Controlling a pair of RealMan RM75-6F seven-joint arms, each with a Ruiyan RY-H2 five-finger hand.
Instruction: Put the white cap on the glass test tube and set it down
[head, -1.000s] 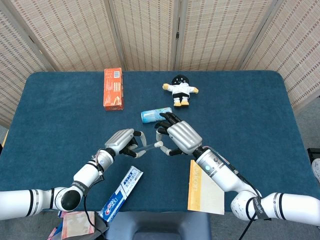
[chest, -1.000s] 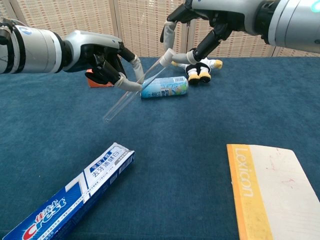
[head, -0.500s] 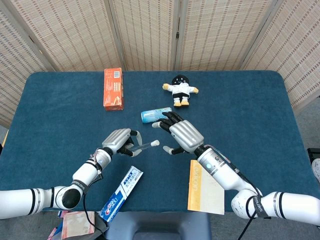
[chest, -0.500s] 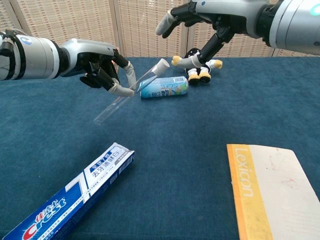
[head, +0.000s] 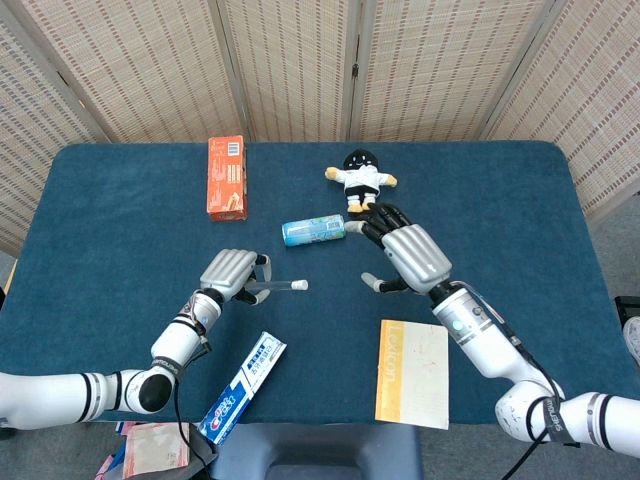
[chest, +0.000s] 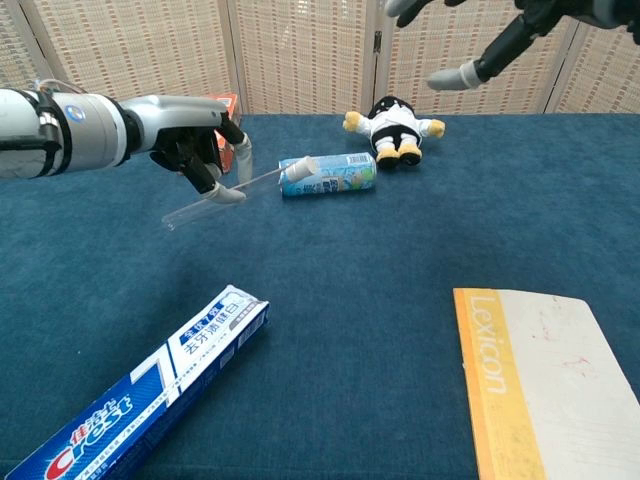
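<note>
Capping looks done: clear glass test tube (chest: 215, 194) with small white cap (chest: 297, 169) seated on its end, gripped by left robot hand (chest: 197, 147) above blue worktop (chest: 380, 270). Right robot hand (head: 408, 255) released, fingers spread, empty. Left: set tube down.

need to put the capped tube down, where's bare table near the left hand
Bare cloth lies under the left hand and test tube, bordered by the orange box, blue can and toothpaste box. The right half past the book is free too. It is crowded around the can and doll.
</note>
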